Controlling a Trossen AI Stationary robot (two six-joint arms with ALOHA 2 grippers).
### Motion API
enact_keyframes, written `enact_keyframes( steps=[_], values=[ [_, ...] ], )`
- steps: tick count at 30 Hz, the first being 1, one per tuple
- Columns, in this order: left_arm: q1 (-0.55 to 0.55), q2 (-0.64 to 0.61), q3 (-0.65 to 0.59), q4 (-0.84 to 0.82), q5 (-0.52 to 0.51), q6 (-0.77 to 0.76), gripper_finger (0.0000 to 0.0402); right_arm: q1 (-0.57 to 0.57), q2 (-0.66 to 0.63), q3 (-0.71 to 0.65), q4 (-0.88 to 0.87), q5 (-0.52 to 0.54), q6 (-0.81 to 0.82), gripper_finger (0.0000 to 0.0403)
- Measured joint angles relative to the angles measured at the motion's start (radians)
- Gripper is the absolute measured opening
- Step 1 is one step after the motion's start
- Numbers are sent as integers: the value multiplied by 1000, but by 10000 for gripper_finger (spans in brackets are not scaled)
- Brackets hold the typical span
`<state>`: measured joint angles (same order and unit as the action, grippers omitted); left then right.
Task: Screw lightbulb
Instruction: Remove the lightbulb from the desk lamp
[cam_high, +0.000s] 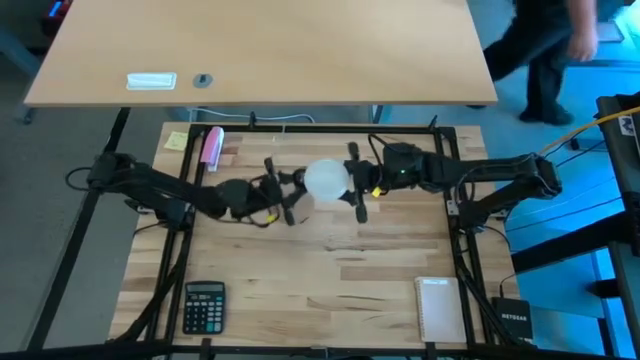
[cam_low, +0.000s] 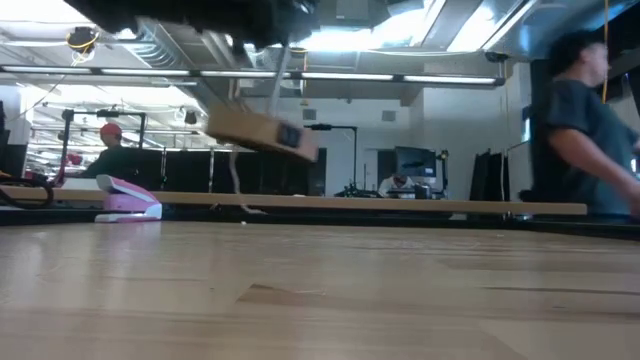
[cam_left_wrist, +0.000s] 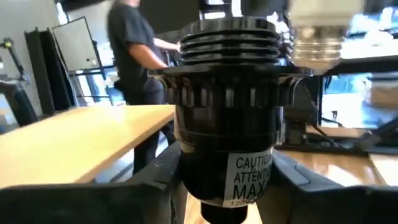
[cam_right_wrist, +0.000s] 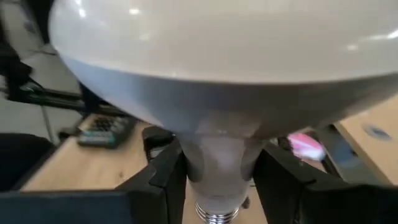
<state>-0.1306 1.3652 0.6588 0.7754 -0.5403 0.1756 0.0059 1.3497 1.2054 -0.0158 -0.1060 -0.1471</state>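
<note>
We see the left gripper (cam_high: 285, 195) raised above the middle of the pale wooden table (cam_high: 330, 290), its jaws clamped on a ribbed black plastic lamp socket (cam_left_wrist: 227, 112) with a white caution label. In the low view the socket's round wooden disc (cam_low: 262, 132) hangs tilted in the air. The right gripper (cam_high: 358, 185) meets it from the other side, its fingers (cam_right_wrist: 165, 174) clenched around the narrow neck of the white lightbulb (cam_high: 325, 180) with its round frosted globe. The bulb is held aloft between the two grippers; its pale screw base (cam_left_wrist: 317, 46) sits just beside the socket's rim, not inside it. On the table lie a dark calculator (cam_high: 204, 305), a pink stapler (cam_high: 212, 146) and a white notepad (cam_high: 440, 308).
</note>
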Motion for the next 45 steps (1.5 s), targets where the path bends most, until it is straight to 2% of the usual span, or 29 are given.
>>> enact_keyframes(
  steps=[5, 9, 12, 14, 21, 26, 30, 38, 45],
  values=[
    [79, 133, -14, 122, 141, -91, 126, 0, -30, -21, -89, 70, -8, 151],
    [92, 250, -14, 230, 157, -119, 126, 0, -41, -106, -104, 101, -5, 151],
    [91, 307, -14, 253, 158, -111, 126, 0, -71, -179, -93, 133, 18, 151],
    [91, 319, -14, 246, 161, -121, 130, 0, -100, -227, -98, 150, 41, 151],
    [89, 308, -12, 148, 160, -117, 192, 1, -231, -346, -108, 185, 113, 151],
    [80, 308, -12, 102, 160, -118, 206, 1, -265, -363, -191, 195, 160, 151],
    [76, 244, 0, -41, 161, -140, 208, 1, -248, -364, -285, 196, 199, 151],
    [67, 14, 12, -588, 160, -253, 209, 0, -128, -365, -345, 204, 222, 151],
    [36, -116, 11, -816, 160, -337, 210, 0, 66, -366, -367, 202, 195, 151]
  ],
)
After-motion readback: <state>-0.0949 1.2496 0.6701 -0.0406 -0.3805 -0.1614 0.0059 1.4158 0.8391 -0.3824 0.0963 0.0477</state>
